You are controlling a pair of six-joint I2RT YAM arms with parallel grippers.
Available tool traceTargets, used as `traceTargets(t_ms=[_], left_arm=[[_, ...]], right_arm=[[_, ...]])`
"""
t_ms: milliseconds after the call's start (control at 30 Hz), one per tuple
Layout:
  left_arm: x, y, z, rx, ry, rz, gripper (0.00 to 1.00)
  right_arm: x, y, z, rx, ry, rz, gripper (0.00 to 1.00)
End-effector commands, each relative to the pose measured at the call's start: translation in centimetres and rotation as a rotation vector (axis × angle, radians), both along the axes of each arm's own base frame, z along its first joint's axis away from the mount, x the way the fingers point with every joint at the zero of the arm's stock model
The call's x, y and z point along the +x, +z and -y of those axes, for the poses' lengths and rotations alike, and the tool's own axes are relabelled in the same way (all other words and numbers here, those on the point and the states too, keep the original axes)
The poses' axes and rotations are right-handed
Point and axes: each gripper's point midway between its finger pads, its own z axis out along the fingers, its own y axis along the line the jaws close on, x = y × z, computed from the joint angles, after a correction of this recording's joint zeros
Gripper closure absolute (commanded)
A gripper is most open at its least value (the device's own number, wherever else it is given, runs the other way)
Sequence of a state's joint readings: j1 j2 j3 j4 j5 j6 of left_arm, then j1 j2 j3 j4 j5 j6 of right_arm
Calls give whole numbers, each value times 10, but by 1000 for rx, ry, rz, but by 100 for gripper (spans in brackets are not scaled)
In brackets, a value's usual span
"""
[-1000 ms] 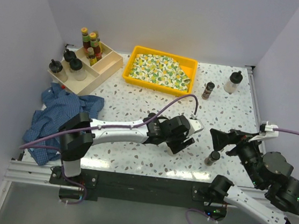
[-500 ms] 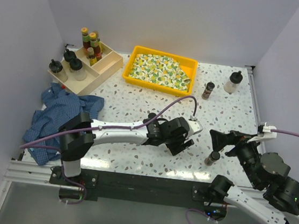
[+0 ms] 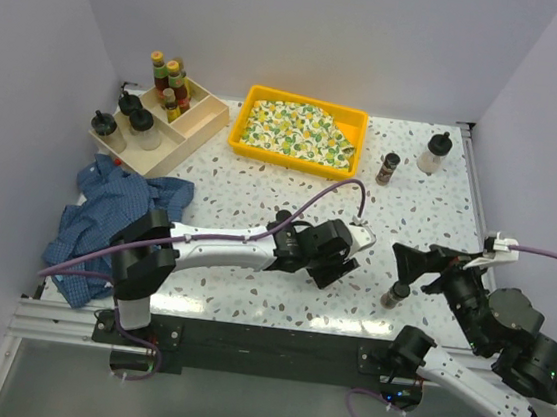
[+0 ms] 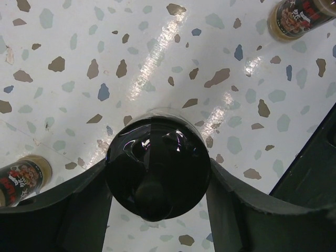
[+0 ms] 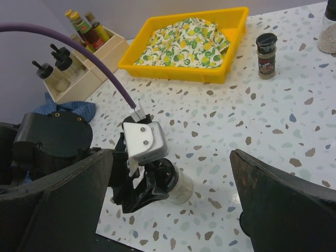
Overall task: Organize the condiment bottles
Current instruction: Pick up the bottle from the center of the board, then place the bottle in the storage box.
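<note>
Item, by my count: pale wooden divided box (image 3: 196,122), several condiment bottles (image 3: 142,123) filed. Outstanding: three dark-capped brown spice jars (image 3: 389,168), and a clear squat black-capped bottle (image 4: 157,157) clamped in the left gripper (image 3: 338,264). Right gripper (image 3: 415,264) agape, empty.

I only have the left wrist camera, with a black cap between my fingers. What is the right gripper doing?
Observer: The right gripper hangs wide open and empty, facing your left gripper.
Operator: What is under this cap?
Observer: A squat clear bottle.
Operator: Where are others like it?
Observer: Three black-capped bottles stand in the wooden box, far left.
</note>
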State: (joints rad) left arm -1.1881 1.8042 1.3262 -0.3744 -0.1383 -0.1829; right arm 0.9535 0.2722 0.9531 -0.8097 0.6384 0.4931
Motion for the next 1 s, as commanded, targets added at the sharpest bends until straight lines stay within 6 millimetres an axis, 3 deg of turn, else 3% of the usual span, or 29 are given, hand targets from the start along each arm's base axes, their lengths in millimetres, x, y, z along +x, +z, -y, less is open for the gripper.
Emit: traceTargets(t_ms=[0,67,233,333,400,500,533,600,633,667,700,733,800,833,867,933,967], left_arm=[[11,70,21,-158,30,71,100],[17,88,24,-178,50,99,100],[60,139,11,-186,176,248,100],[87,164,-2,-217,229,279,100],[112,176,-22,-233,295,291,100],[150,193,-68,-255,435,326,100],[167,207,-97,-274,508,353,100],[183,204,-130,-274,594,370,100],[197,215,-167,-289,678,398,100],[202,203,-188,-265,731,394,100],[208,205,-206,-277,775,409,100],[217,212,-245,-288,867,431,100],[223,201,-280,-287,946,431,100],[227,207,-311,-317,1019,441,100],[227,199,-326,-318,1054,432,100],[231,204,-362,-358,1146,465,100],[231,195,-374,-346,1174,461,100]], right_arm=[[1,0,0,13,-5,2,1],[0,0,0,20,-5,0,1],[-2,-3,2,26,-2,-2,1],[-3,-4,3,30,-3,-2,1],[-4,-4,3,40,-1,-1,1],[-4,-5,2,40,5,-4,1],[-4,-5,1,41,9,-5,1],[-4,-6,-1,40,15,-9,1],[-4,-7,-1,42,16,-11,1],[-4,-6,-3,48,20,-10,1],[-4,-6,-4,50,25,-12,1],[-5,-7,-5,53,32,-12,1],[-5,-6,-7,61,37,-6,1],[-5,-7,-8,59,42,-5,1],[-5,-5,-8,66,46,5,1],[-5,-8,-10,66,52,8,1],[-4,-7,-12,75,57,14,1]])
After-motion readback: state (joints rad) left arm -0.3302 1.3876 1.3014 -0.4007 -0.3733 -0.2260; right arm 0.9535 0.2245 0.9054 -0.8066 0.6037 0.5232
